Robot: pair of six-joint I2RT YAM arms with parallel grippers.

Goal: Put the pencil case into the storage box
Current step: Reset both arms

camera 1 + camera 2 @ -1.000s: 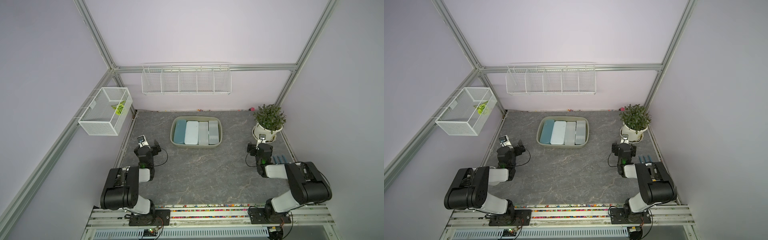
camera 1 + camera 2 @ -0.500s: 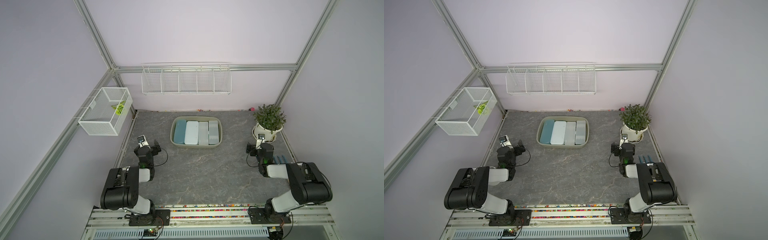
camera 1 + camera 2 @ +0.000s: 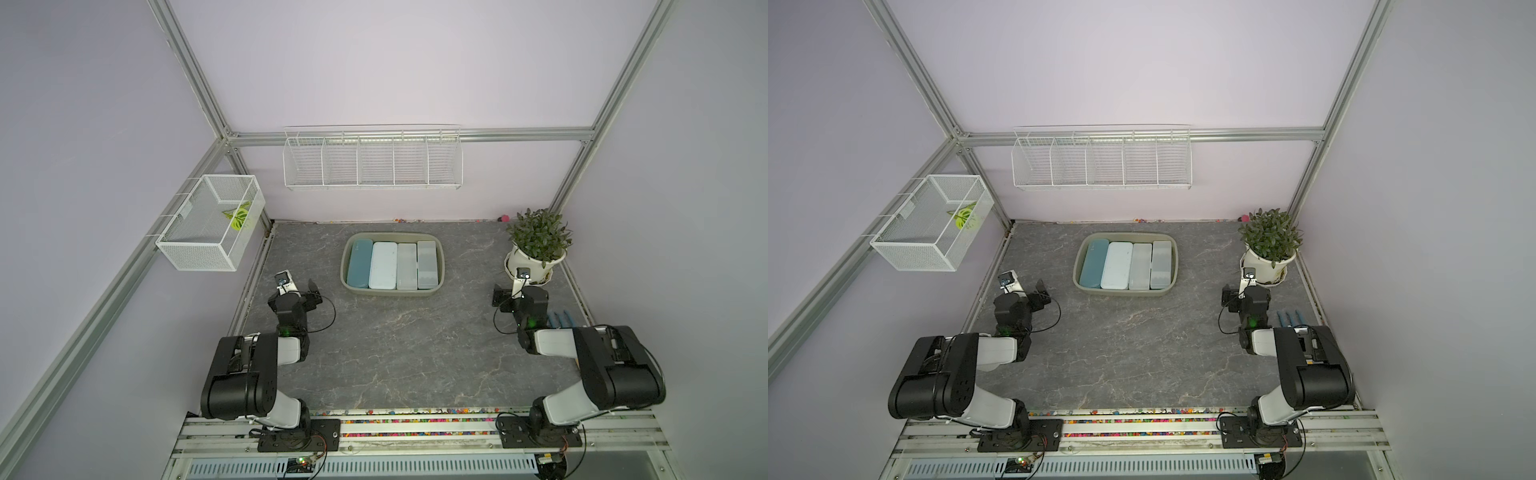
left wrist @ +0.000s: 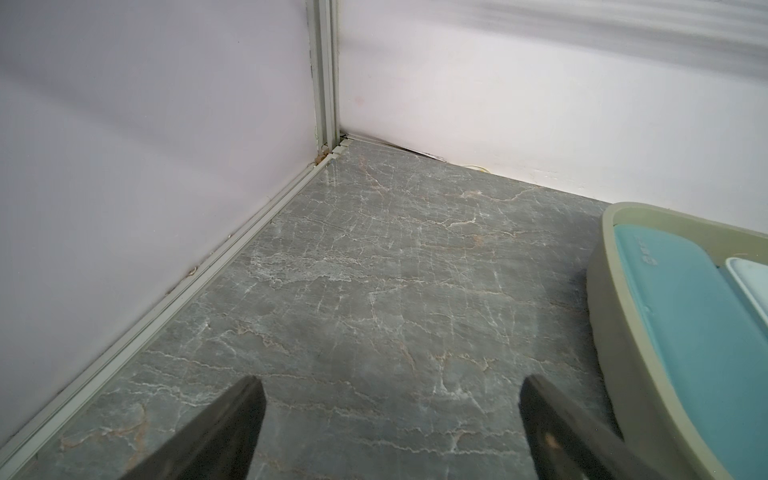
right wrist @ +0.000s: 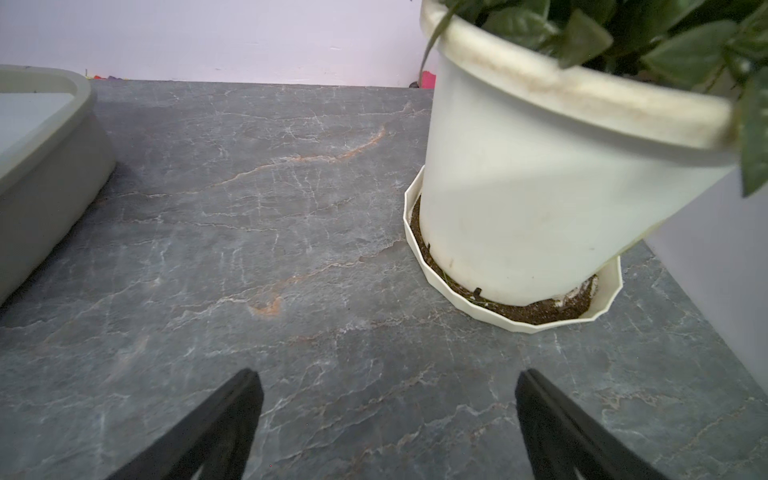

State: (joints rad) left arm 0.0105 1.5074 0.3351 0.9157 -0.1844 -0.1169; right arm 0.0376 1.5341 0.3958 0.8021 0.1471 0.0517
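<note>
Four pencil cases lie side by side inside the storage box [image 3: 392,294], filling its floor: a teal one [image 3: 360,264] at the left, then a pale blue one [image 3: 383,266], a whitish one [image 3: 407,266] and a grey one [image 3: 427,264]. The box sits on the bench [image 3: 395,353] near its back edge, about midway between the left and right edges.

The left gripper [image 4: 390,382] hangs low over bare bench near the left edge, its jaws spread wide with nothing between them. The box's left end and the teal case show just beside it in the left wrist view. The right gripper [image 5: 386,374] is likewise spread wide and empty, low over the bench near the right edge, facing the potted plant [image 5: 519,187], which stands in a saucer [image 5: 519,320] at the back right corner.

Some slim blue items [image 3: 559,320] lie by the right edge beside the right arm, too small to identify. A white wire-mesh basket [image 3: 208,232] hangs on the left frame, with a green leaf inside, and a long wire rack [image 3: 372,166] is on the back wall.
</note>
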